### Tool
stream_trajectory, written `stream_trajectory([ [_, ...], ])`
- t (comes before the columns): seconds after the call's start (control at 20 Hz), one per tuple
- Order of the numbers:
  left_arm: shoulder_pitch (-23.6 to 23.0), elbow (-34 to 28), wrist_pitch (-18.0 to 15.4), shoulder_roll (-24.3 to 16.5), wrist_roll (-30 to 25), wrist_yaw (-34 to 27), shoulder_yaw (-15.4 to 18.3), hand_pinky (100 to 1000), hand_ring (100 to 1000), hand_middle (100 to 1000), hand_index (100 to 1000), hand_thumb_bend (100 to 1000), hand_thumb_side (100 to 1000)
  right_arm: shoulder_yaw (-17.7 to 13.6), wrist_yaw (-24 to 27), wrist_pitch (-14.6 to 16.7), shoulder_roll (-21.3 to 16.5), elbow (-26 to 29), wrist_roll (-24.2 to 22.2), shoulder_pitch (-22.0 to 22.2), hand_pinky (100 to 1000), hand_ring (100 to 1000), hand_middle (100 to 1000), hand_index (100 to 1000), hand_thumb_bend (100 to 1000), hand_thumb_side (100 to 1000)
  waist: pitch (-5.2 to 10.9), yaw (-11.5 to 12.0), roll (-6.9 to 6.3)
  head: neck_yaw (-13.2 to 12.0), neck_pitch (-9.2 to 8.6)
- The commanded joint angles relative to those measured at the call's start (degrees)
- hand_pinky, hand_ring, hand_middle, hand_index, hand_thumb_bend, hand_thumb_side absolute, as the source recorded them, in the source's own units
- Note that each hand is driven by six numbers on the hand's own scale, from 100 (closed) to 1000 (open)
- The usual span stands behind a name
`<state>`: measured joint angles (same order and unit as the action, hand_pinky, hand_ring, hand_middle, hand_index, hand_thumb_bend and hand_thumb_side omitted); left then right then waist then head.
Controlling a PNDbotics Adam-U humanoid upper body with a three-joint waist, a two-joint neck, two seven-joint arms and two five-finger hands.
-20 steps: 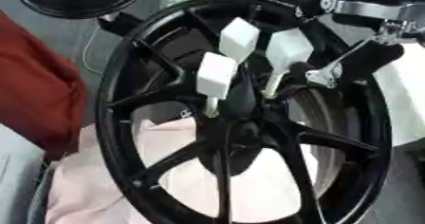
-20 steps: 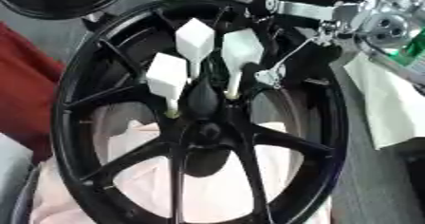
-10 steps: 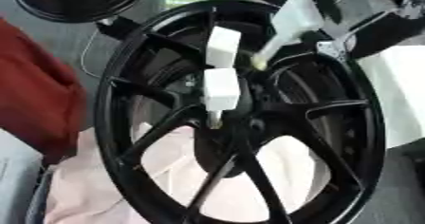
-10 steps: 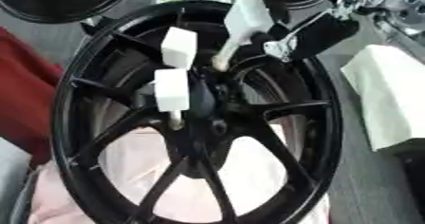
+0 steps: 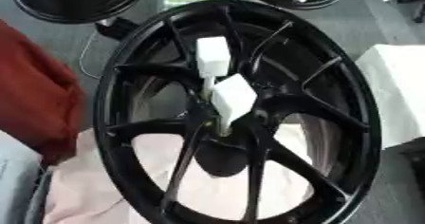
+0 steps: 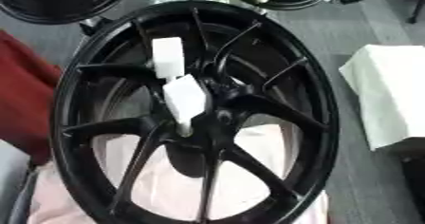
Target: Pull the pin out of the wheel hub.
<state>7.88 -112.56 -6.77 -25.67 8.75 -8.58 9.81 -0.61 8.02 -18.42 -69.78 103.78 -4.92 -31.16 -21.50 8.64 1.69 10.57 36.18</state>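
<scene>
So, going left to right: a red cloth (image 5: 33,99) on the far left, then the big black wheel (image 5: 116,99) filling most of both views, lying on a pinkish sheet (image 5: 83,185), and a white cloth-covered block (image 6: 386,99) off to the right.

Two white-handled pins are seated in the hub (image 5: 253,116). The upper pin (image 5: 212,57) stands a bit left of the lower pin (image 5: 234,99), and their handles nearly touch.

Only part of a hand shows at the top right edge of both eye views, so I can't tell whether the fingers are spread, pressed together or pinching anything. That also means I can't place the pins as near or far from the fingers.

What could go wrong, as I see it:
- The handles sit so close that fingers closing on one could knock or catch the other.
- The spokes crowd in on both sides, so a reach could hit a spoke.
- Pulling at an angle might jam the pin in its hole or drag the wheel across the sheet.
</scene>
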Motion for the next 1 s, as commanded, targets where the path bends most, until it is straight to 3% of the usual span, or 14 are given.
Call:
stream_trajectory([
  [0.05,-0.24,-0.54,-0.09,-1.1,0.86,0.03,1.14,708,601,506,725,100,709,-6.27,-2.75,0.42,-1.74,-6.03,5.08,2.57,815,561,278,363,100,100,2.56,-0.41,-0.98,-0.72,-0.08],
  [0.4,-0.88,0.01,-0.02,-0.48,1.75,0.16,1.77,706,601,506,725,100,711,-14.95,-20.81,-0.41,3.9,-19.64,13.39,12.65,833,605,322,405,100,100,2.66,-1.41,-2.01,-2.16,-0.15],
  [0.5,-1.03,0.08,-0.04,-0.33,1.89,0.2,1.86,705,602,506,725,100,711,-16.65,-25.24,-0.88,5.93,-21.87,14.61,14.83,847,641,375,459,151,100,2.74,-1.52,-2.28,-2.42,-0.16],
  [0.55,-1.1,0.1,-0.05,-0.27,1.96,0.2,1.9,705,602,506,725,100,711,-17.36,-26.95,-0.92,6.86,-22.49,14.83,15.71,862,711,480,567,185,100,2.79,-1.55,-2.39,-2.5,-0.16],
  [0.65,-1.26,0.21,-0.03,-0.13,2.1,0.19,1.98,704,602,506,725,100,712,-18.37,-29.71,-0.55,8.58,-23.16,13.65,17.5,896,829,701,798,234,216,2.97,-1.62,-2.6,-2.65,0.07],
  [0.8,-1.45,0.37,0.0,0.03,2.27,0.12,2.09,703,603,506,725,100,711,-19.86,-32.81,0.28,10.67,-22.77,10.54,19.3,925,907,816,876,225,316,3.34,-1.7,-2.79,-2.75,0.98],
  [1.0,-1.73,0.51,0.12,0.12,2.52,0.05,2.26,702,603,506,726,100,712,-21.84,-35.33,-0.59,12.43,-20.86,9.23,20.44,930,919,834,892,198,386,3.77,-1.73,-2.89,-2.88,1.56],
])
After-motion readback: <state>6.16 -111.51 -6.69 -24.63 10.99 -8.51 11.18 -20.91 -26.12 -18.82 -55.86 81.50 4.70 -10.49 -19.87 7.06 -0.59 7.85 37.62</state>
